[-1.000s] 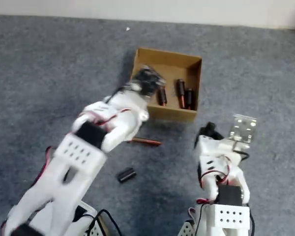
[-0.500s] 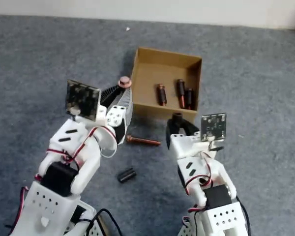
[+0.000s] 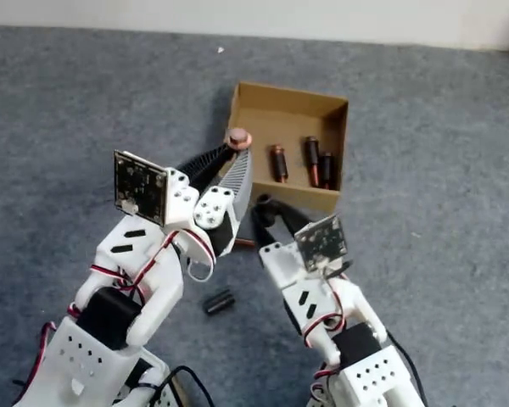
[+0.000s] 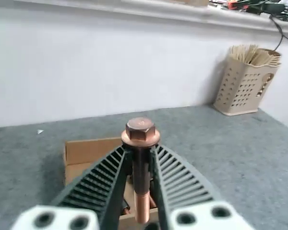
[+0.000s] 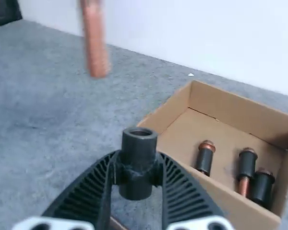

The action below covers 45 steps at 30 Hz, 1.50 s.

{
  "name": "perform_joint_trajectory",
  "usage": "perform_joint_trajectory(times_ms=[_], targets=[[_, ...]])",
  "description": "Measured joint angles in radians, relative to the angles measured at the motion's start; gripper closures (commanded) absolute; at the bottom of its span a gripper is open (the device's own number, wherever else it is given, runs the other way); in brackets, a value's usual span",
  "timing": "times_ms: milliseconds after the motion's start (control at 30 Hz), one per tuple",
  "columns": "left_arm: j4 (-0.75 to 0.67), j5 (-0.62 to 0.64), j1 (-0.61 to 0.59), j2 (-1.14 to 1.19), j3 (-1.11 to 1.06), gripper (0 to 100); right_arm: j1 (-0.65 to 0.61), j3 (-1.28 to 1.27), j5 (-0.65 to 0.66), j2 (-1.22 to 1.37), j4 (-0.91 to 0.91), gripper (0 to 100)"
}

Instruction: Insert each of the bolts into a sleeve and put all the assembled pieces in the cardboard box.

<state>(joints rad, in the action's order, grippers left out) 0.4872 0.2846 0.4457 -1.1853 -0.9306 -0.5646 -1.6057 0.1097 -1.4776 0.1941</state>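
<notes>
— High view first: what has the left gripper (image 3: pixel 231 155) got?
— A copper bolt (image 3: pixel 237 138). The ribbed fingers are clamped on its shank, with the hex head up and just proud of the fingertips. It is held upright over the near left corner of the cardboard box (image 3: pixel 290 92).
— And the right gripper (image 3: pixel 268 212)?
— Closed around a black sleeve (image 5: pixel 138 160), upright too, open end facing up. It sits just beside the left gripper and lower, close to the box's front wall. From the right wrist view, the bolt's shank hangs above the sleeve and off to one side, well apart from it.
— Anything in the box?
— Three assembled pieces (image 3: pixel 312 161) lie on its floor. Two are close together near the right wall, and one is a little left of them.
— What's on the floor?
— A second bolt (image 3: pixel 246 243) lies flat on the grey carpet (image 3: pixel 424 127) between the two arms, mostly hidden by them. A loose sleeve (image 3: pixel 219 301) lies on its side nearer the arms' bases, apart from everything else.
</notes>
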Motion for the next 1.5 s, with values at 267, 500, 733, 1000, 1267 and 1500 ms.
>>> perform_joint_trajectory(times_ms=[267,500,733,1000,1267,1500], targets=[[-0.02,0.0,0.003,-0.002,-0.015,99,-0.009,-0.063,0.061,0.0,-0.17,99.4],[-0.025,0.0,0.02,-0.003,-0.074,99,-0.009,-0.063,0.066,0.002,-0.218,99.4],[-0.058,0.0,0.046,-0.008,-0.083,99,-0.009,-0.063,0.066,0.002,-0.218,99.4],[-0.095,0.0,0.046,-0.018,-0.13,99,-0.011,-0.063,0.066,0.003,-0.218,99.4],[-0.097,0.0,0.046,-0.02,-0.132,99,-0.011,-0.063,0.066,0.003,-0.218,99.4],[-0.097,0.0,0.046,-0.02,-0.132,99,-0.021,-0.063,0.107,0.003,-0.218,99.4]])
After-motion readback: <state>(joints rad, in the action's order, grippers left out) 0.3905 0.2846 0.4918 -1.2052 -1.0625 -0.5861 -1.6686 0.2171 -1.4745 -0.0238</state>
